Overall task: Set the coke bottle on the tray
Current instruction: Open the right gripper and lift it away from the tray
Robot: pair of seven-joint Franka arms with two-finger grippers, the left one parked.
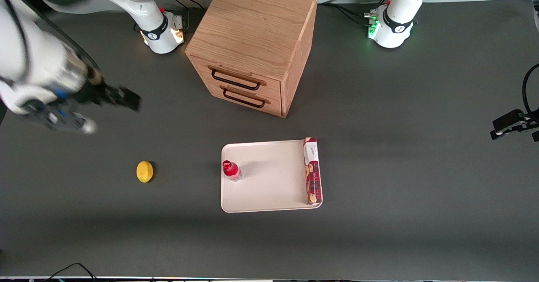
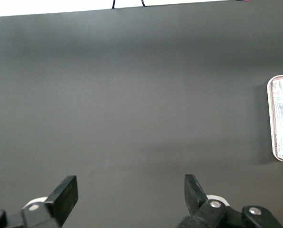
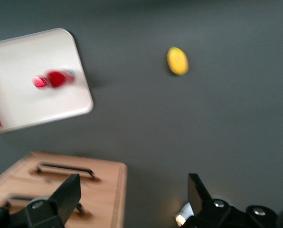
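Coke bottle (image 1: 231, 171) was seen upright near the tray (image 1: 269, 198) edge, well apart from the wide-open, empty gripper (image 1: 122, 97); tipping was judged possible if jolted.

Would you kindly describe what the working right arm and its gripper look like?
The right arm has glossy white, rounded shells and a black cable running along it. Its base carries a black band, a small red button and warm orange lights. The gripper is black, with blocky fingers set wide apart, silver screws on its body and a blue detail at the wrist.
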